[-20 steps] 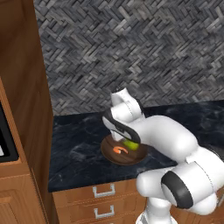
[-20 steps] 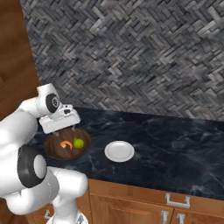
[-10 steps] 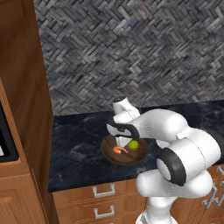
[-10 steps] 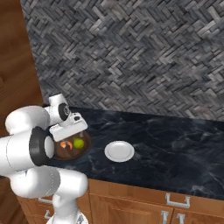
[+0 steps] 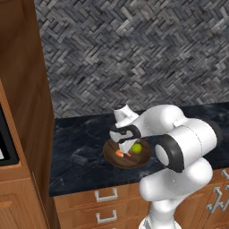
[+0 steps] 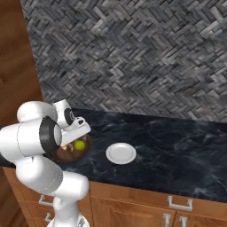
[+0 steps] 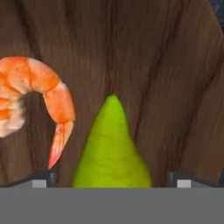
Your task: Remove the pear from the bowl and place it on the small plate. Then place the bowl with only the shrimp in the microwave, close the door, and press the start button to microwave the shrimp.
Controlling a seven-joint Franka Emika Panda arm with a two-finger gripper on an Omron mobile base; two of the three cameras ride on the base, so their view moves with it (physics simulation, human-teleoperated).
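The dark-brown wooden bowl [image 5: 112,156] [image 6: 85,152] [image 7: 157,61] sits on the black counter near its front edge. In it lie the yellow-green pear [image 5: 136,147] [image 6: 80,144] [image 7: 111,144] and, beside it, the orange shrimp [image 5: 121,153] [image 6: 66,147] [image 7: 41,89]. My gripper [image 5: 129,144] [image 6: 76,138] [image 7: 111,178] reaches down into the bowl and is open, one fingertip on each side of the pear's wide end, apart from it. The small white plate [image 6: 120,153] lies to the right of the bowl. A black edge of the microwave [image 5: 6,143] shows at the far left.
A tall wooden cabinet wall [image 5: 27,89] rises left of the bowl. A herringbone stone backsplash [image 6: 133,57] runs behind the counter. Drawers with metal handles [image 5: 107,194] sit under the counter's front edge. Bare dark counter [image 6: 177,150] stretches to the right of the plate.
The hand has come down into the bowl over the pear while the arm's elbow swung around. The jaws stayed open. Bowl, pear, shrimp and plate have not moved.
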